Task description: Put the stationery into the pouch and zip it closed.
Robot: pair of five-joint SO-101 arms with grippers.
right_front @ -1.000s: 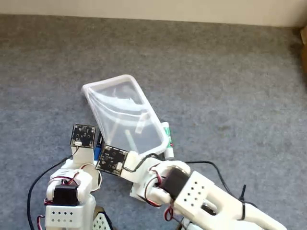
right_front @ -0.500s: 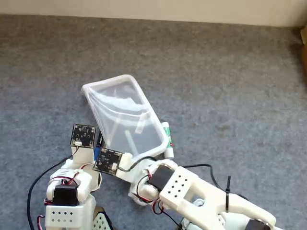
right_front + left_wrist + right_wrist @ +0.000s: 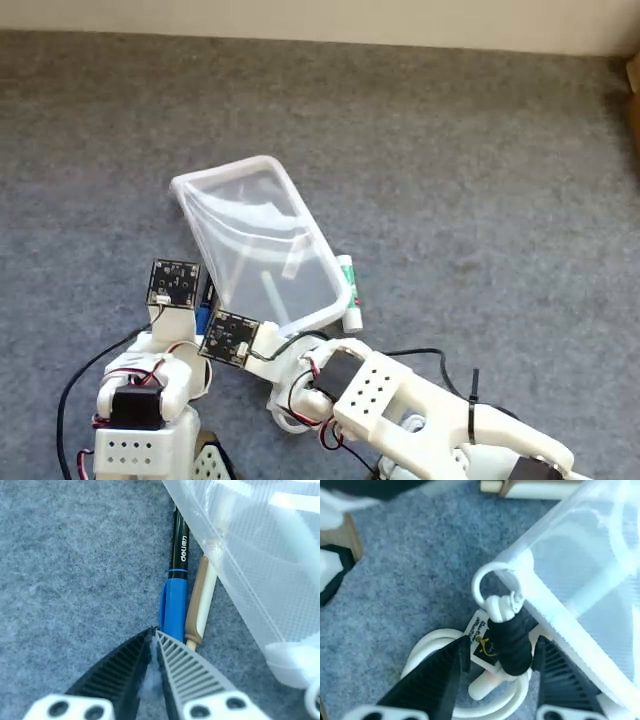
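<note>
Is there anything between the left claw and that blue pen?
Nothing visible. The left gripper has its tips right by the capped end of the blue pen; a beige pen lies alongside, by the pouch.

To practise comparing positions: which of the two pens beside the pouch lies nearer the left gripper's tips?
The blue-capped black pen: its cap ends at the left gripper; the tan pen lies beyond it, by the pouch.

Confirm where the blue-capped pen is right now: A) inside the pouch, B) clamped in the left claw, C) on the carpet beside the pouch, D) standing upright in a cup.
C: the blue-capped pen lies flat on the carpet next to a tan pen, outside the pouch, and the shut left claw sits at its cap without holding it.
</note>
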